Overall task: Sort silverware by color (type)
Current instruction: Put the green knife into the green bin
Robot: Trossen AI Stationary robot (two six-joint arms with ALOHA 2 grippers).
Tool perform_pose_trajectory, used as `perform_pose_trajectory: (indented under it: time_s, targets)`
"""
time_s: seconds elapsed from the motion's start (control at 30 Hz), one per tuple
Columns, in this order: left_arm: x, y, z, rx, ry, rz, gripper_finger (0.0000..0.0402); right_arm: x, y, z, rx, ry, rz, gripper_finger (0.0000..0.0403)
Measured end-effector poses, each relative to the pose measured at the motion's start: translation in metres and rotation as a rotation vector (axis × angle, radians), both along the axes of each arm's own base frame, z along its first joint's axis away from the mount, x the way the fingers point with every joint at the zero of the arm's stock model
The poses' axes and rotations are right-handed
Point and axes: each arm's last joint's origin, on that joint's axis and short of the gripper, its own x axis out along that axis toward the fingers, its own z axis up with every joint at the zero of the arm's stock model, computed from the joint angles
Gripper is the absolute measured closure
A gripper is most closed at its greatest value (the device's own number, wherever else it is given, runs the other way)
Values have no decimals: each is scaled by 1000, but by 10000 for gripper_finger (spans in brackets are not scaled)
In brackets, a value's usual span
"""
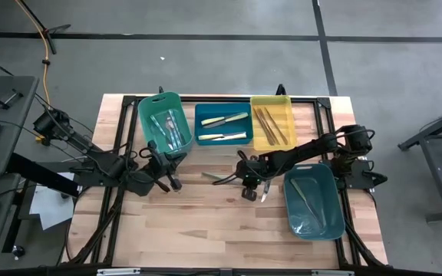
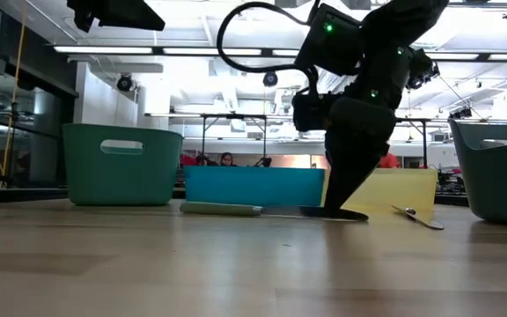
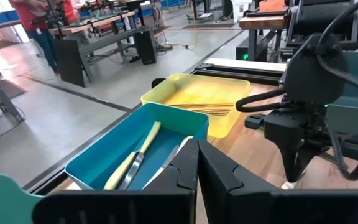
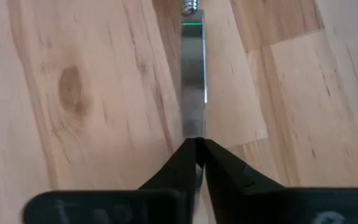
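Note:
A utensil with a pale green handle (image 2: 223, 209) lies flat on the wooden table (image 1: 206, 230), in front of the blue bin (image 1: 222, 115). My right gripper (image 4: 197, 146) is shut at its thin silvery end. My right gripper (image 1: 245, 186) stands near the table's middle and slants down. A second silvery utensil (image 2: 416, 216) lies just to its right on the table. My left gripper (image 3: 197, 163) is shut and holds nothing. It hovers in front of the green bin (image 1: 163, 123). My right gripper pinches the utensil's narrow silvery end (image 4: 194, 127) between its two fingertips. The fingers slant down from above and lie along the utensil. The utensil rests flat on the table, with its handle pointing toward the table's left.
Along the far edge stand the green bin with clear utensils, the blue bin with yellow-handled ones (image 1: 225, 121) and a yellow bin (image 1: 272, 103) with brownish ones. A teal bin (image 1: 313, 222) with one utensil sits at the right. Bare wood lies near the front edge.

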Motion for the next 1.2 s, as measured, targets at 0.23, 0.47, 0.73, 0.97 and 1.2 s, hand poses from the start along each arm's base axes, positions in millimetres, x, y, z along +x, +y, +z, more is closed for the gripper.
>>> perform_pose_trajectory:
  time_s: [0.23,0.47,0.73,0.97,1.2]
  targets:
    - [0,0,0,-11,-8,3,401,-1,0,-2,-1,12,-8,322]
    - [0,0,0,-11,-8,3,401,0,0,-9,-7,37,-2,321]
    - [0,0,0,-11,-8,3,401,1,3,-18,-27,77,-17,384]
    - [0,0,0,-11,-8,3,401,1,3,-18,-23,72,-42,398]
    - [0,0,0,5,-8,18,401,4,10,-11,-39,61,-19,402]
